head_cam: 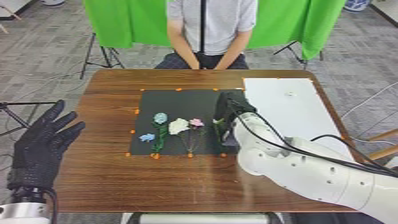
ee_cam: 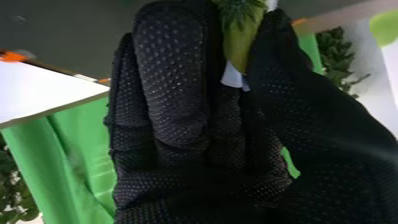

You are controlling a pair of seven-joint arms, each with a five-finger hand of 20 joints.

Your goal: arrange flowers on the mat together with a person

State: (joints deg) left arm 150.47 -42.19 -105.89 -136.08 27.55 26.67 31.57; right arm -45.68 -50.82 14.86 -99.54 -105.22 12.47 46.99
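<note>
On the black mat [head_cam: 178, 100] lie a light blue flower [head_cam: 160, 118], a smaller blue one [head_cam: 147, 137], a white flower [head_cam: 179, 127] and a pink one [head_cam: 195, 122], with stems toward the robot. My right hand [head_cam: 233, 106] is over the mat's right part, beside the pink flower. In the right wrist view, the thumb and fingers of my right hand [ee_cam: 178, 85] pinch a green plant piece [ee_cam: 240, 42] with a white tip; its bloom is hidden. My left hand [head_cam: 43, 145] is off the table's left side, fingers straight and spread.
A white board [head_cam: 286, 107] lies right of the mat, with a tiny object [head_cam: 289, 93] on it. Orange marks line the mat's edges. Across the brown table [head_cam: 178, 185], a person's hands rest together by the far edge, away from the flowers.
</note>
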